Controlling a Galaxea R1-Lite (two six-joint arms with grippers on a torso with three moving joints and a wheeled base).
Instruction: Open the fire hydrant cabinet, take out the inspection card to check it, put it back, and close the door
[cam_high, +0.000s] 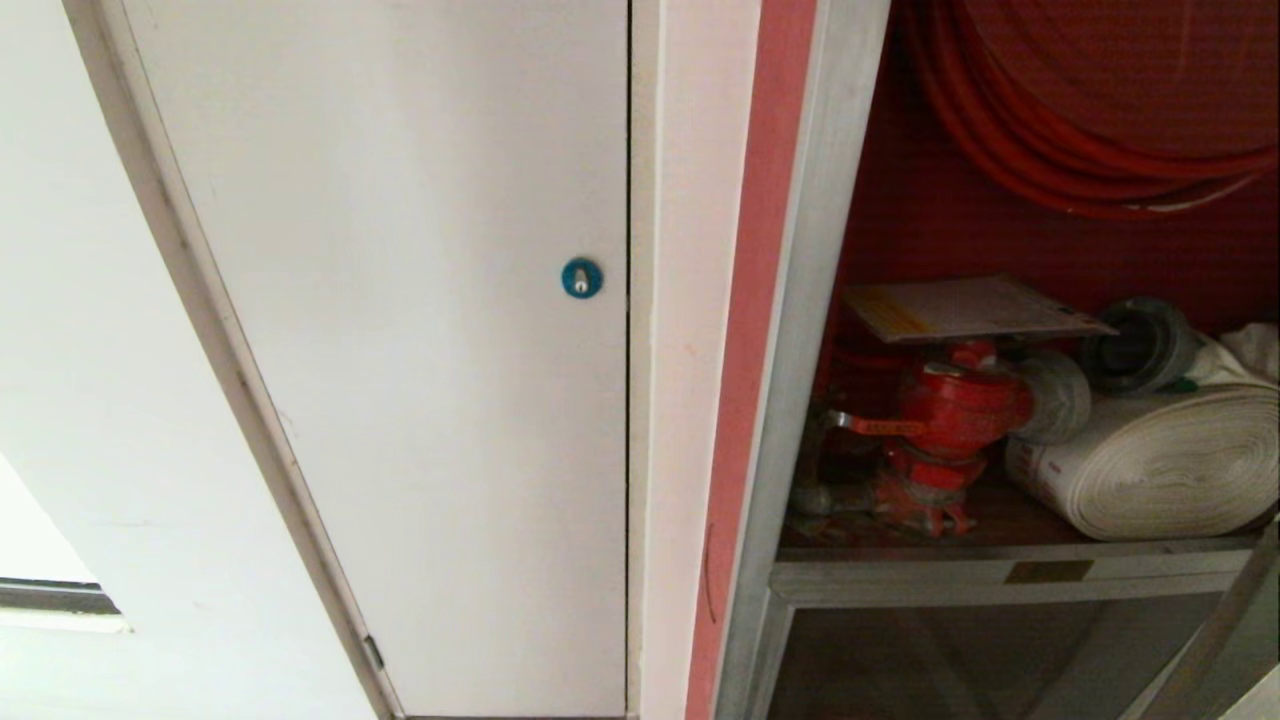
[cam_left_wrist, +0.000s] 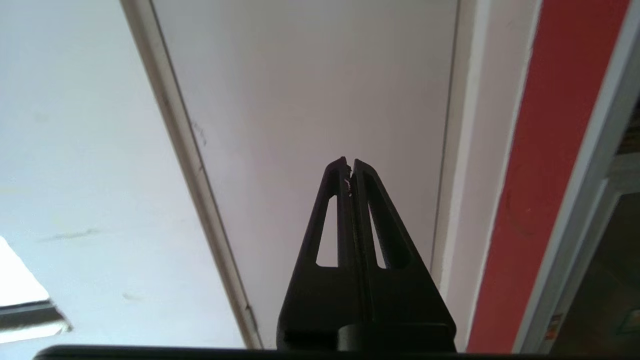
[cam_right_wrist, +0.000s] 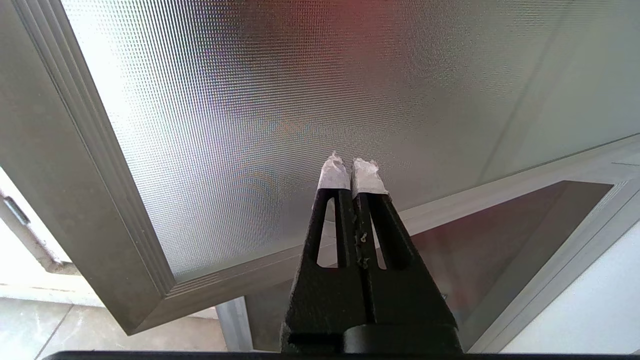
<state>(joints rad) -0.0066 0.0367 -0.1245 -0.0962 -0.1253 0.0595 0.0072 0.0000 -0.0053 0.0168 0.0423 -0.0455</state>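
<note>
Nearest to the robot, both arms sit low and out of the head view, so only their wrist cameras show them. The left end effector (cam_left_wrist: 350, 170) is clenched on nothing, its black fingers pressed together and pointing at the plain white panel (cam_left_wrist: 310, 100) to the left of the cabinet; it looks tucked away there rather than at work. The right end effector (cam_right_wrist: 352, 167), with white tape on its fingertips (cam_right_wrist: 334, 175), is likewise clenched and empty, and faces the textured glass of the door (cam_right_wrist: 280, 110), which swings out toward the robot in its silver frame and leaves the cabinet accessible. A little farther, the fire hydrant cabinet (cam_high: 800, 400) stands open on the right of the scene, its silver upright beside a red strip of wall. Inside, on the shelf, the red valve (cam_high: 950, 420) stands at the left and the white rolled hose (cam_high: 1160, 465) lies to its right. The inspection card (cam_high: 975, 308) rests flat on top of the valve, likely because that gives it a level perch within easy reach from the opening. Farthest back and high up hangs the red hose reel (cam_high: 1090, 130) against the red rear wall. With the card lying in the cabinet and both arms empty, the door appears to be the remaining matter.
</note>
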